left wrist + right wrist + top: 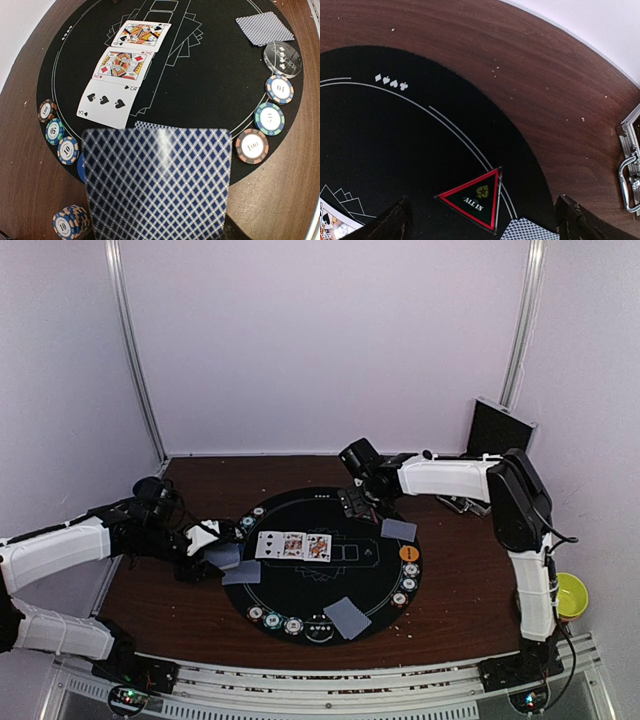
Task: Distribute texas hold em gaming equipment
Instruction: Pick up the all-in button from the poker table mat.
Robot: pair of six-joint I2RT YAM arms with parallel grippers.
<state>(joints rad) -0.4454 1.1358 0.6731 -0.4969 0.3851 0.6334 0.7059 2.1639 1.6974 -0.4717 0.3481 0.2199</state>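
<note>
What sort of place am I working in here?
Probably a lab test booth dressed as a poker table: plain white walls, a brown tabletop with a round black mat, and metal rails along the front.

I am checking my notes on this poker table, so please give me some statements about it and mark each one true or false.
1. Three face-up cards lie in a row on the black mat. True.
2. The right gripper grips the red triangle marker. False: it is open; the marker lies on the mat.
3. The left gripper holds a face-down card. True.
4. The orange disc lies on bare wood. False: it lies on the mat.
</note>
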